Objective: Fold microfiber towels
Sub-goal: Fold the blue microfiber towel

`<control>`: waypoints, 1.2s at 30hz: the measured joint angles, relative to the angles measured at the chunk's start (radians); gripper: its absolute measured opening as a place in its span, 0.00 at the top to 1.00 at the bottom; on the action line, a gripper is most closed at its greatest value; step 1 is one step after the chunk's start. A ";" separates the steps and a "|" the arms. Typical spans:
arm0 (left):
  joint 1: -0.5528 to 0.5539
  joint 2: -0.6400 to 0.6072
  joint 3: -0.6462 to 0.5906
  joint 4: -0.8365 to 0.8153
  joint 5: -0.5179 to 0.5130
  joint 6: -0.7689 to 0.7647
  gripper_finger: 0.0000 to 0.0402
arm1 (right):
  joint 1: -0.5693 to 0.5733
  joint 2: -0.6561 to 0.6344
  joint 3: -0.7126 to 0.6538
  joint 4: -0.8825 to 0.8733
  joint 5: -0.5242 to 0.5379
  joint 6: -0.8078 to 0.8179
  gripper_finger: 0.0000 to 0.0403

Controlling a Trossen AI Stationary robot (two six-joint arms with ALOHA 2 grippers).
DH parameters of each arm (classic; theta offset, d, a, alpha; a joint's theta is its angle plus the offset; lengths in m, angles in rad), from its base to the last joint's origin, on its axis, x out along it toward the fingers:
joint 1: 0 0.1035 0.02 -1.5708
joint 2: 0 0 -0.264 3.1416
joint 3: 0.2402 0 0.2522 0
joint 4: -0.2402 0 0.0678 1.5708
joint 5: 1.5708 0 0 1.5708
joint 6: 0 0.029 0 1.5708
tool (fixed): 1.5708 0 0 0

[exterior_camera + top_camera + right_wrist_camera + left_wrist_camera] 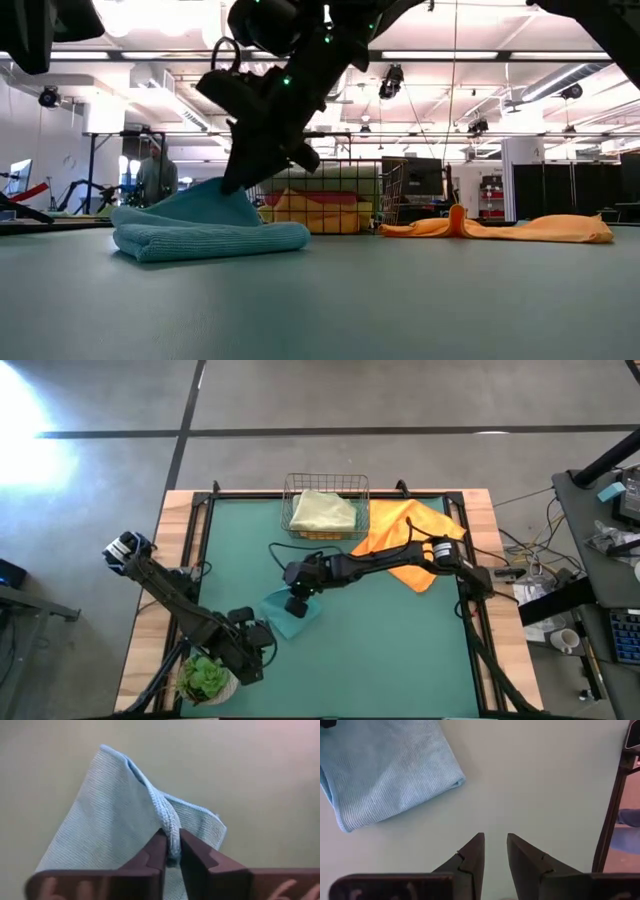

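Observation:
A teal towel (283, 618) lies folded on the dark-green mat (400, 650), left of the middle. My right gripper (296, 605) reaches in from the table's right and is shut on it; in the low view a peak of the towel (205, 200) rises to the right gripper (235, 182). My left gripper (495, 836) hovers open above bare mat on the near-left side of the teal towel (390, 770), touching nothing. An orange towel (405, 530) lies spread flat at the back right. My right gripper pinches a raised ridge of cloth (169, 822) on the towel's top between its two fingers. It comes slanting down from the table's right. The ridge is pulled up into a peak, while the folded towel's lower part (215, 242) stays on the mat.
A wire basket (292, 510) at the far edge holds a pale green towel (325, 510). A potted plant (205, 678) stands at the near left corner. A dark cable (278, 550) loops from my right arm above the mat near the basket. Black rails (196, 550) run along the mat's sides.

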 joint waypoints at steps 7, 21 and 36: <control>0.000 0.000 -0.001 0.000 0.000 -0.001 0.78 | -0.017 -0.006 0.119 -0.248 0.002 -0.091 0.70; 0.013 0.000 -0.084 0.002 -0.029 -0.002 0.59 | 0.022 -0.081 0.196 -0.599 -0.003 -0.273 0.66; 0.148 0.034 -0.241 0.388 -0.164 0.211 0.59 | 0.065 -0.395 -0.193 -0.407 0.000 -0.169 0.70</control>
